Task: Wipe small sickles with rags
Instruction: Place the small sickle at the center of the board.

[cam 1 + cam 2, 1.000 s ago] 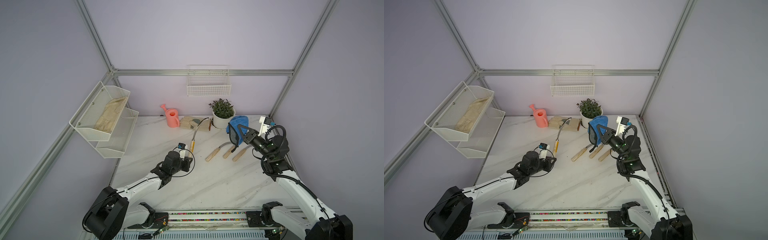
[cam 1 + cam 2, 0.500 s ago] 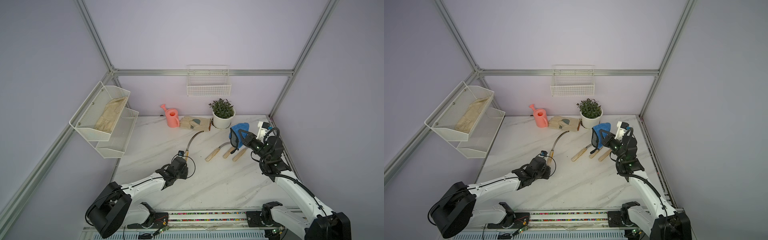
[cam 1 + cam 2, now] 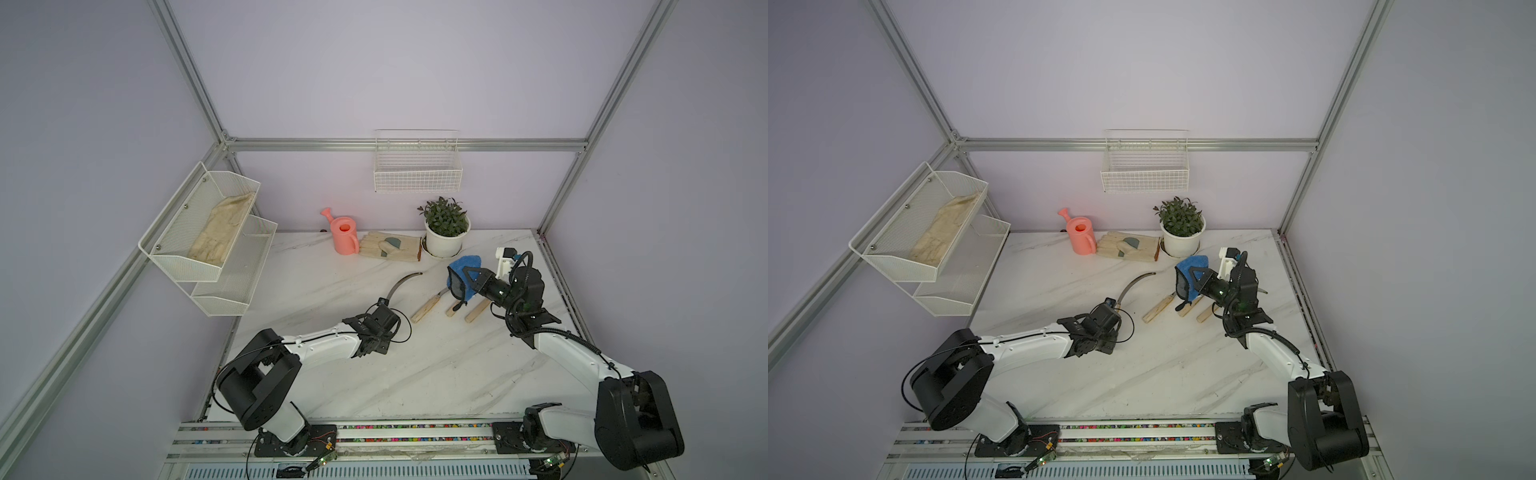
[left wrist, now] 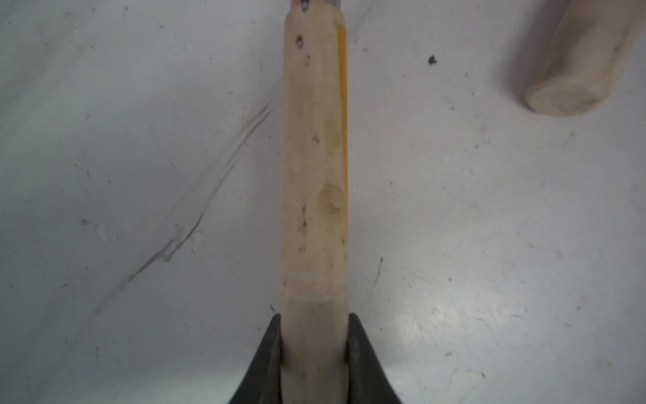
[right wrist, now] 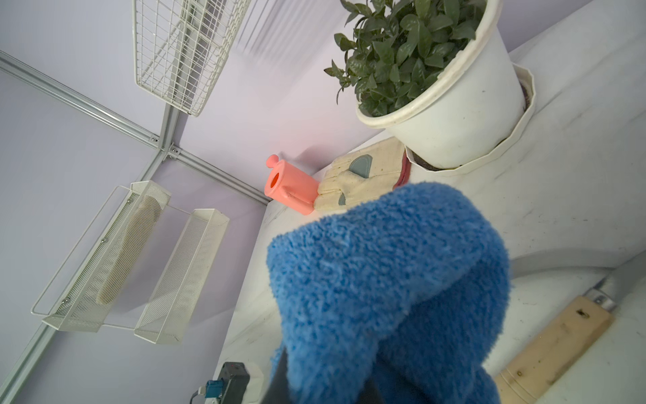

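Both arms have dropped since a second ago. Your left gripper (image 4: 314, 335), clamped on the wooden handle end of one sickle (image 3: 400, 286), now holds it low, close to the bench (image 3: 415, 365), with the blade tip pointing toward the potted plant (image 3: 444, 239). Your right gripper (image 3: 466, 279), closed on the blue rag (image 3: 467, 264), hangs just in front of the plant, over three more sickles (image 3: 424, 309) lying there. Rag and held blade are apart. Watch the dangling cloth: it could snag and drag those loose sickles. The end-held handle may also twist once you press.
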`<state>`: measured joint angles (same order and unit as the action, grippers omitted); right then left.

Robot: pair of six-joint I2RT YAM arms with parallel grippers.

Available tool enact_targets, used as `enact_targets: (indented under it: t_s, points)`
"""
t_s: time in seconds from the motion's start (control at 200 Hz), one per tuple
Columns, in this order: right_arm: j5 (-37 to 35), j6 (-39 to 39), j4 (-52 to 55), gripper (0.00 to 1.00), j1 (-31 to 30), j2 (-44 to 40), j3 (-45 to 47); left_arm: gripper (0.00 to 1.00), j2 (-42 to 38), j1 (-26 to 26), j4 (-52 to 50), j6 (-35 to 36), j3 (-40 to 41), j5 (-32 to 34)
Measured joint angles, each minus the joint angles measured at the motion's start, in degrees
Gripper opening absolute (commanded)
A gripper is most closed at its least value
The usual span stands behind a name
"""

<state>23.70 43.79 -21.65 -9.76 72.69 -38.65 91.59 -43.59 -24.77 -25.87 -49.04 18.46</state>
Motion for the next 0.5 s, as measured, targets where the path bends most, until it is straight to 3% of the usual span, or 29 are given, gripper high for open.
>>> enact_targets:
  t_s: [0.195, 0.5]
  points:
    - [0.4, -0.2, -1.1, 0.00, 0.0, 0.1, 0.4, 0.00, 7.8, 0.0, -4.7, -0.1, -7.7, 2.8]
    - [1.3, -0.6, -1.3, 0.00, 0.0, 0.1, 1.4, 0.00, 12.7, -1.6, -8.8, 0.2, -14.4, 4.2]
